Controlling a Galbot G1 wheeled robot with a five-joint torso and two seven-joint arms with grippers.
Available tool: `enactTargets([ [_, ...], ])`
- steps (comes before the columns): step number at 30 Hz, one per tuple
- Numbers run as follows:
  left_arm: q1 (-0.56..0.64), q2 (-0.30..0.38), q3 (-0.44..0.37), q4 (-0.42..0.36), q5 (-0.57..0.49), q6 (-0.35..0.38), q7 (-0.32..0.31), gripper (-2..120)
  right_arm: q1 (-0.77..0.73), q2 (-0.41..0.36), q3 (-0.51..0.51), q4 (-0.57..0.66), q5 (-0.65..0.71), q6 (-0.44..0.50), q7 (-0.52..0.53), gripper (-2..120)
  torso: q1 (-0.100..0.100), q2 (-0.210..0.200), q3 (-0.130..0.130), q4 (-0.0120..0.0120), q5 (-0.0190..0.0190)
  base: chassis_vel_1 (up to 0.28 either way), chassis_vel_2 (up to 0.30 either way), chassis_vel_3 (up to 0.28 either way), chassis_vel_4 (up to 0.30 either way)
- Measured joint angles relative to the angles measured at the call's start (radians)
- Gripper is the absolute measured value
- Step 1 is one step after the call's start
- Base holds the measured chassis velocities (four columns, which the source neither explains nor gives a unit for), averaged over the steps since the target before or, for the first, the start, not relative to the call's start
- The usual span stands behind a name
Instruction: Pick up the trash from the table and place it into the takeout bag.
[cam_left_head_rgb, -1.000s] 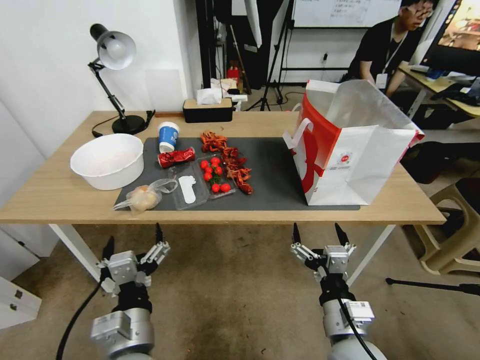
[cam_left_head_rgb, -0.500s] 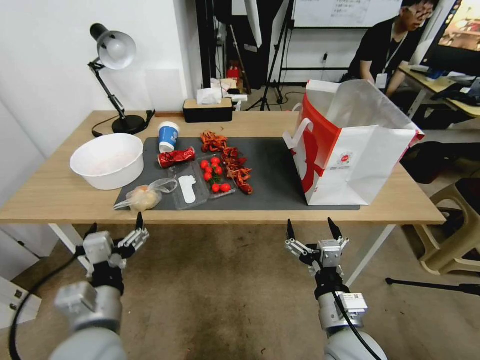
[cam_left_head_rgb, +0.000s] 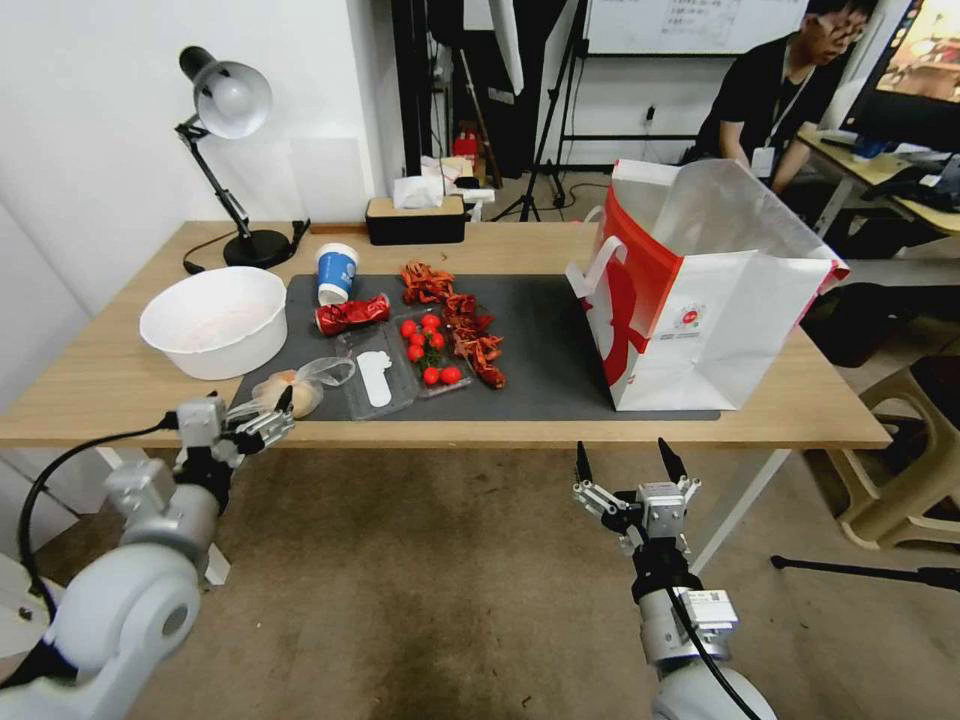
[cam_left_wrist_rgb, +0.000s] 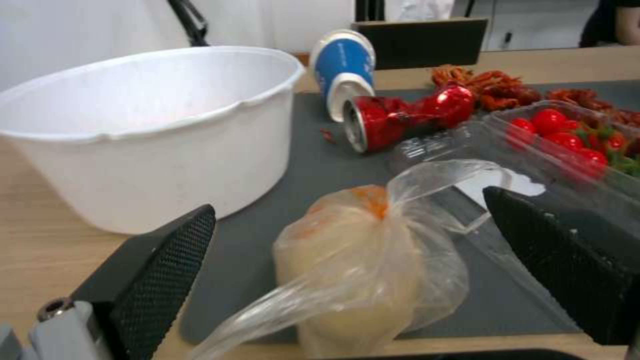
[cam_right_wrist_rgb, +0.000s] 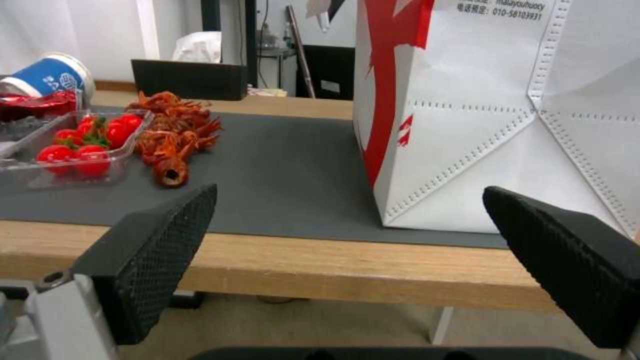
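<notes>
1. We see the left pincer (cam_left_head_rgb: 262, 418) at the lower left of the head view, level with the near edge of the long light-wood table (cam_left_head_rgb: 120, 385), its fingers spread wide and holding nothing.
2. In the left wrist view the two black ribbed fingers (cam_left_wrist_rgb: 160, 260) flank the knotted clear plastic bag with yellowish contents (cam_left_wrist_rgb: 363, 265); whether either pad touches the bag we cannot tell.
3. That bag (cam_left_head_rgb: 285, 392) lies at the near left corner of the dark grey rectangular mat (cam_left_head_rgb: 545, 340).
4. Left of it stands the round white bowl (cam_left_head_rgb: 214, 321); behind it lie the crushed red can (cam_left_head_rgb: 352, 314) and the blue-and-white paper cup (cam_left_head_rgb: 336, 272).
5. The large white paper takeout bag with red side panels (cam_left_head_rgb: 705, 300) stands upright at the right of the frame, on the mat's right end.
6. The right pincer (cam_left_head_rgb: 631, 462) hangs lower centre, below the table edge, wide open and empty.
</notes>
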Motion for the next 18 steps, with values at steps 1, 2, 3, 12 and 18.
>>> enactTargets([
  [1, -0.023, 0.012, 0.015, 0.012, -0.020, 0.014, 0.009, 100, 0.000, 0.002, 0.001, -0.001, -0.001, -0.001, 0.001, 100, 0.000, 0.000, 0.000, 0.0001, 0.0003, 0.000, 0.000, 0.000, 0.000],
  [2, -0.033, 0.013, 0.021, 0.017, -0.031, 0.023, 0.011, 100, 0.000, 0.003, 0.003, -0.002, -0.002, -0.001, 0.002, 100, 0.000, 0.000, 0.000, 0.0002, 0.0003, 0.000, 0.000, 0.000, 0.000],
  [3, -0.045, 0.015, 0.028, 0.024, -0.043, 0.032, 0.012, 100, 0.000, 0.003, 0.004, -0.004, -0.002, -0.002, 0.002, 100, 0.000, 0.000, 0.000, 0.0002, 0.0003, 0.000, 0.000, 0.000, 0.000],
  [12, -0.132, 0.027, 0.091, 0.080, -0.107, 0.108, 0.007, 100, 0.009, 0.005, 0.008, -0.019, -0.003, -0.002, 0.004, 100, 0.000, 0.000, 0.000, 0.0001, 0.0003, 0.000, 0.000, 0.000, 0.000],
  [18, -0.159, 0.026, 0.100, 0.116, -0.108, 0.134, -0.005, 100, 0.018, 0.005, 0.007, -0.030, -0.001, -0.002, 0.006, 100, 0.000, 0.000, 0.000, 0.0001, 0.0003, 0.000, 0.000, 0.000, 0.000],
])
